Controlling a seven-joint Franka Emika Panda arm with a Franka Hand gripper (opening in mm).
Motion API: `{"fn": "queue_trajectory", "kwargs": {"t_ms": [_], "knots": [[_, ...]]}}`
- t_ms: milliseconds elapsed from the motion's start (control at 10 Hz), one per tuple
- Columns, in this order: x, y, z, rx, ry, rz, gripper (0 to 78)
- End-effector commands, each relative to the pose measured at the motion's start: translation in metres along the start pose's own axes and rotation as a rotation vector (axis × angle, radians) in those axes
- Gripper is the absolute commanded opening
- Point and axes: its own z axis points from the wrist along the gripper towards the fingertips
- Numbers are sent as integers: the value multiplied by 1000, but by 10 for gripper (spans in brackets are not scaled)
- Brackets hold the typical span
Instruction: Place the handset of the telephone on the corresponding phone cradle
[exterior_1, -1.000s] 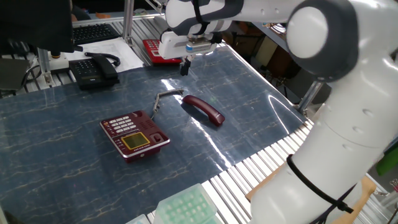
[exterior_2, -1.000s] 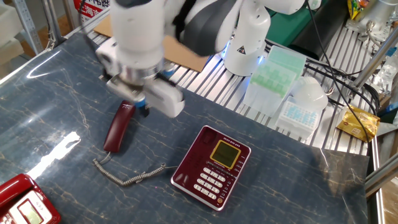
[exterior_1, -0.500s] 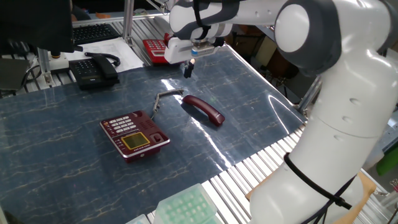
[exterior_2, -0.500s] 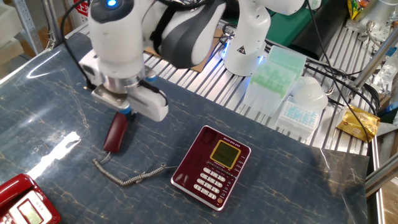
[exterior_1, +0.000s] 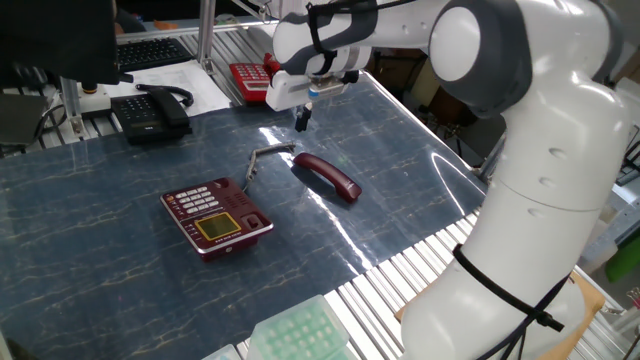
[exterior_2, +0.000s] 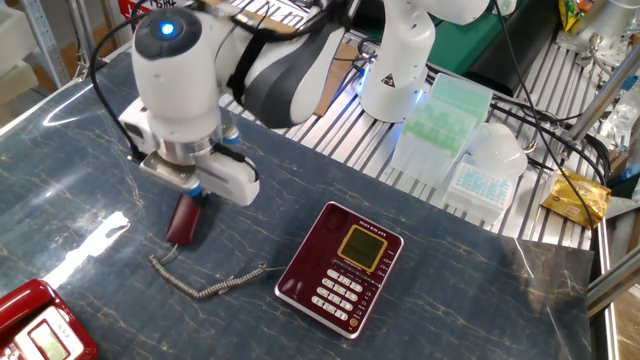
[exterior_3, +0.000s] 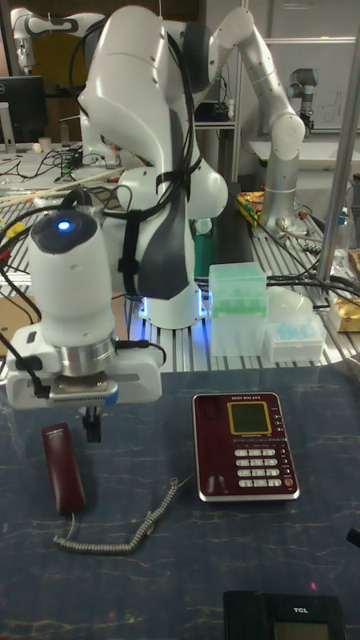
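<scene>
One handset (exterior_3: 63, 467) lies flat on the tabletop (exterior_2: 480, 290), left of the telephone (exterior_3: 245, 445) in the tall view, well apart from the cradle (exterior_3: 209, 446), its grey cord (exterior_3: 125, 525) trailing between them. Over the last second the hand (exterior_3: 92, 430) has swung across and down until it hangs above the handset's far end, not yet touching it. Its fingers are pressed together; they look narrow and hold nothing. That shift suggests the approach is nearly done and the grasp comes next, with the lift and the carry right to the cradle all still ahead.
</scene>
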Motion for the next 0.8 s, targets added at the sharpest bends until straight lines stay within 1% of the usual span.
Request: {"fn": "queue_trajectory", "kwargs": {"t_ms": [100, 300, 500, 600, 700, 800], "knots": [[-6, -7, 10, -3, -15, -3, 0], [-7, -7, 11, -7, -29, 14, 0], [-6, -7, 11, -5, -21, 25, 0], [-6, -7, 11, -3, -11, 38, 0], [-6, -7, 11, -3, -11, 46, 0], [-6, -7, 11, 4, -11, 78, 0]]}}
